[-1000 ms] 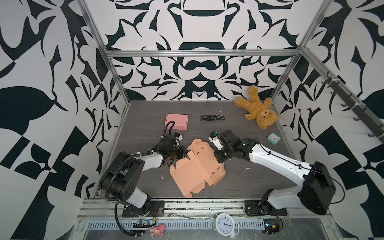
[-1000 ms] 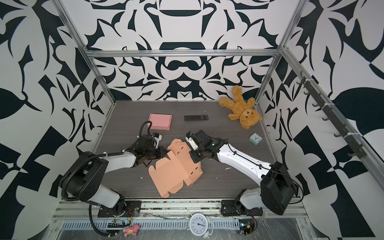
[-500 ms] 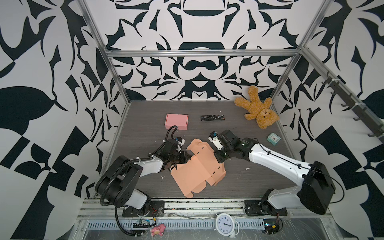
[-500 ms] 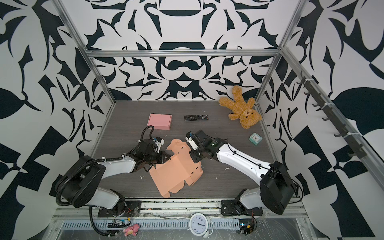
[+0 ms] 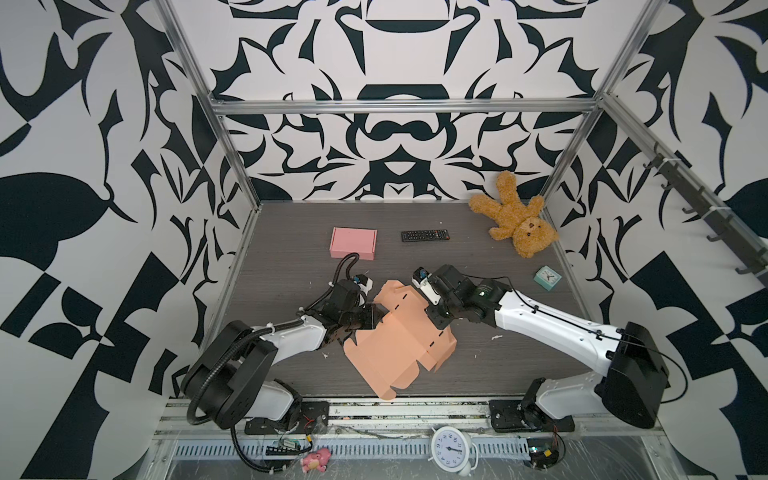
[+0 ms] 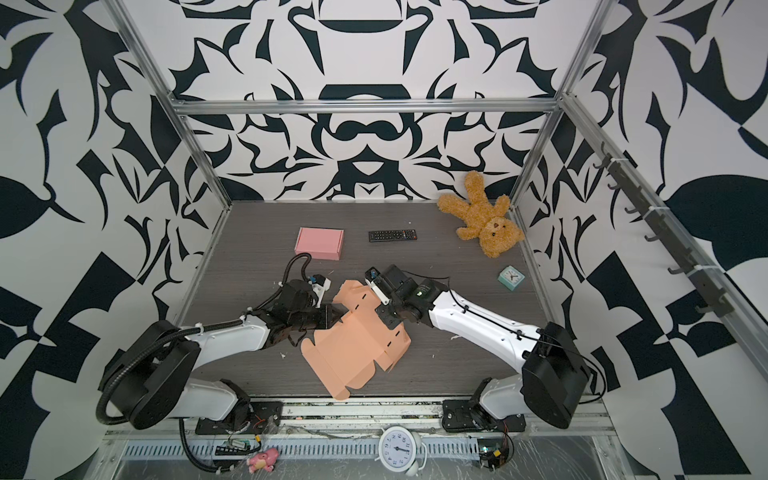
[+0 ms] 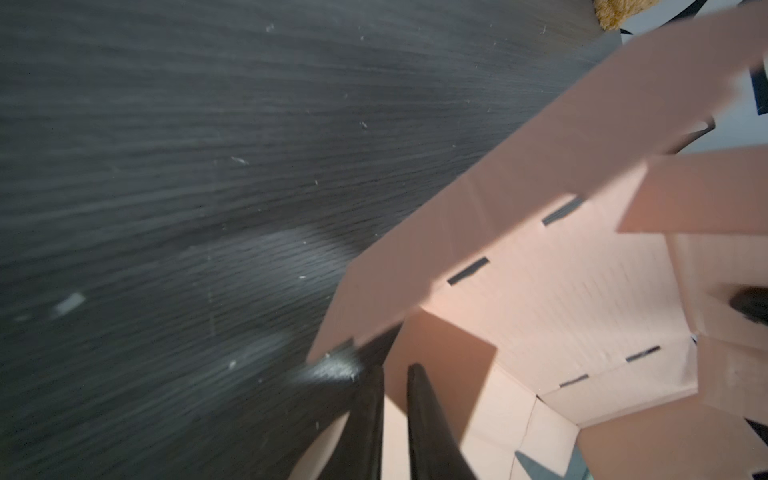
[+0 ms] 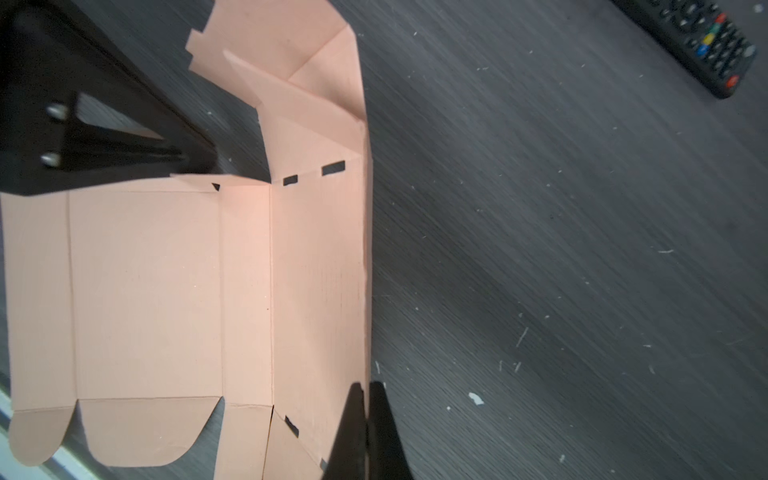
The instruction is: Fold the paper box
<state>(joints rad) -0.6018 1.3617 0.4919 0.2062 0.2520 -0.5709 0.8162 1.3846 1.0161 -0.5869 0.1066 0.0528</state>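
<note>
Peach cardboard box blank (image 5: pixel 399 345) lies 11-to-5 o'clock.
R fingers (image 8: pixel 353 428) pinch its 2 o'clock edge; L fingers (image 7: pixel 370 415) narrow at 10, grip unclear.

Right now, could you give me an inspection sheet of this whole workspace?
Surface: dark wood-grain tabletop, flecked with white specks.
Job's things: peach cardboard box blank, partly folded.
Clutter: closed pink box, black remote control, brown teddy bear, small teal clock, all clear of the blank.
Grippers: right gripper shut on the blank's edge; left gripper at a side flap, jaws nearly together, grip unclear.
Cables: black corrugated hose loops above the left arm; thin black cable along the right arm.
Surroundings: black-and-white patterned walls, aluminium frame; white alarm clock and pink toy beyond the front rail.
</note>
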